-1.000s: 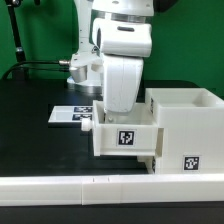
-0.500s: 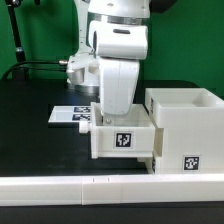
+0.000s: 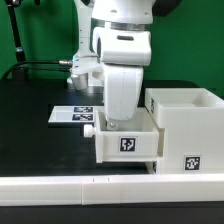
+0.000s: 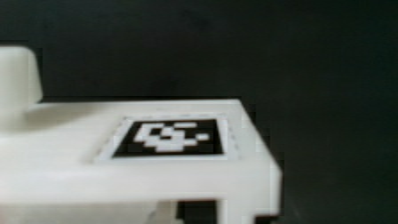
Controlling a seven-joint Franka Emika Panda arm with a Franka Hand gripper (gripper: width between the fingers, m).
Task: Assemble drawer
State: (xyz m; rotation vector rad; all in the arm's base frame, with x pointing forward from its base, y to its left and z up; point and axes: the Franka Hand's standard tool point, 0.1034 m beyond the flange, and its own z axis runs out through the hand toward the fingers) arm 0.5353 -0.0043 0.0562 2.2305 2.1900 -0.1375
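A white drawer tray (image 3: pixel 125 145) with a square tag on its front and a round knob (image 3: pixel 90 127) is held just outside the tall white box shell (image 3: pixel 190 125), at the shell's side toward the exterior view's left. My gripper (image 3: pixel 118 122) reaches down into the tray from above and its fingertips are hidden by the tray wall. In the wrist view the tray (image 4: pixel 107 160) fills the frame close up with its tag (image 4: pixel 178 137), and one dark fingertip (image 4: pixel 214 212) shows at its edge. The gripper looks shut on the tray wall. The second tray is out of view.
The marker board (image 3: pixel 72 114) lies flat on the black table behind the tray. A long low white border rail (image 3: pixel 90 186) runs along the table's front edge. A green wall stands behind the arm.
The arm and the tray shifted a little toward the exterior view's left, then back to the right and toward the shell. The tray moved together with the gripper.
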